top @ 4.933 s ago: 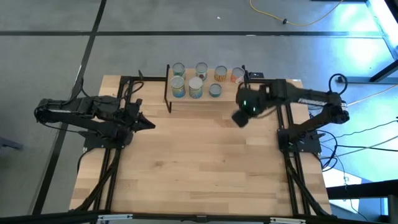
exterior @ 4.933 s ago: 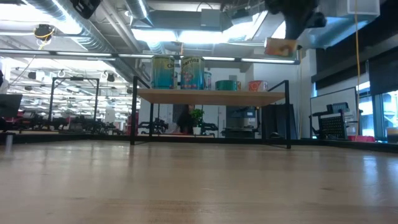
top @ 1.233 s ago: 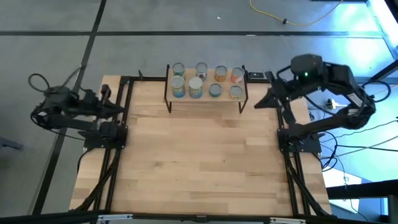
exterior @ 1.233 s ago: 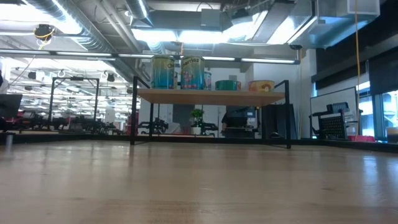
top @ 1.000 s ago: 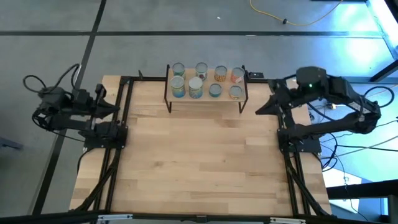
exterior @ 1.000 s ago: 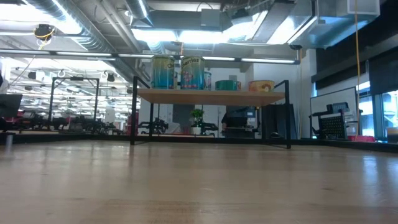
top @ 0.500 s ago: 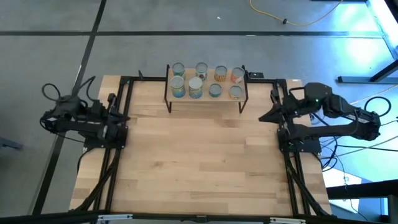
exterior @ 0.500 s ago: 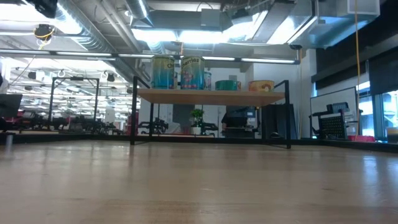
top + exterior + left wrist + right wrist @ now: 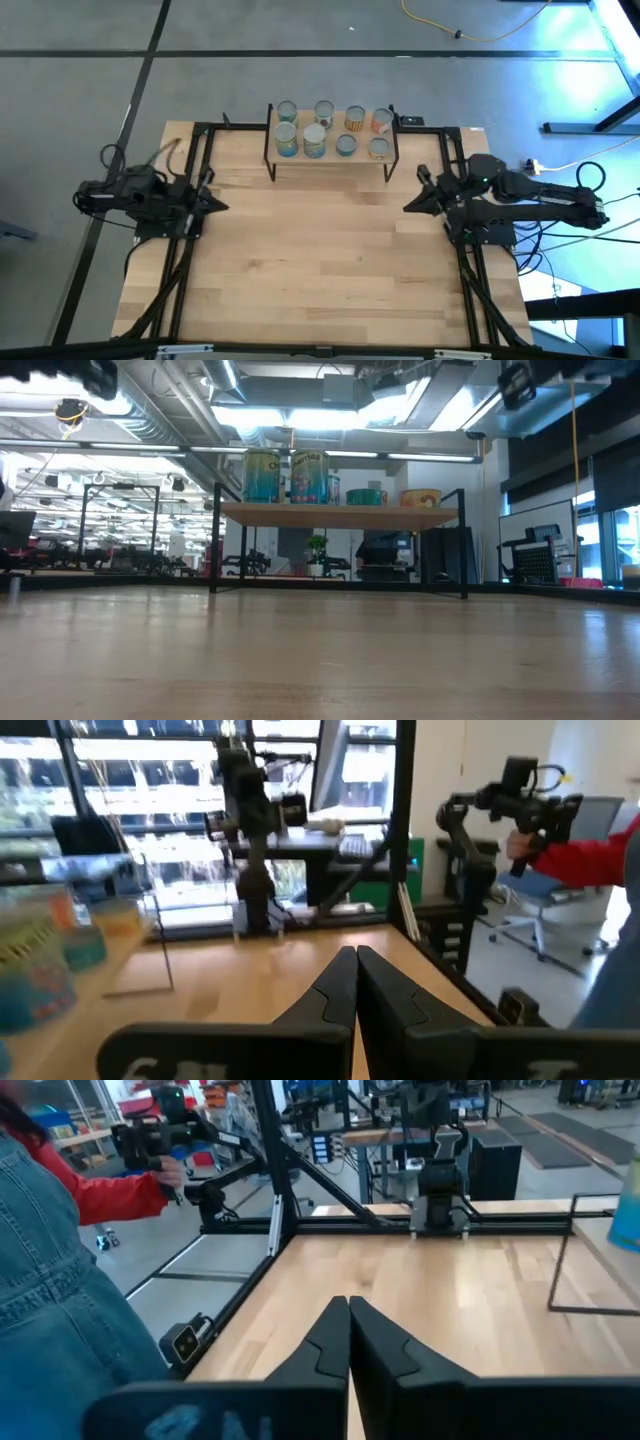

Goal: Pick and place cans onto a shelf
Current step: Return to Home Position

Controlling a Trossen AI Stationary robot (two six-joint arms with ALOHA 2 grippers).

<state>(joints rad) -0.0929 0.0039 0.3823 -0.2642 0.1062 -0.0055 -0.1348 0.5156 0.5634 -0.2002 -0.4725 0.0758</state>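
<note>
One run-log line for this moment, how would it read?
cans: eight on shelf | left end effector: shut, left side | right end effector: shut, right side

Nothing legible is showing.
Two tall teal cans (image 9: 263, 476) at the shelf's (image 9: 340, 515) 9 o'clock end are carrying label lettering, too blurred to read.

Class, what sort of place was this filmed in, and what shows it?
Probably a robotics lab in an open industrial hall: exposed ceiling ducts overhead, and another arm rig standing beyond the wooden table.
</note>
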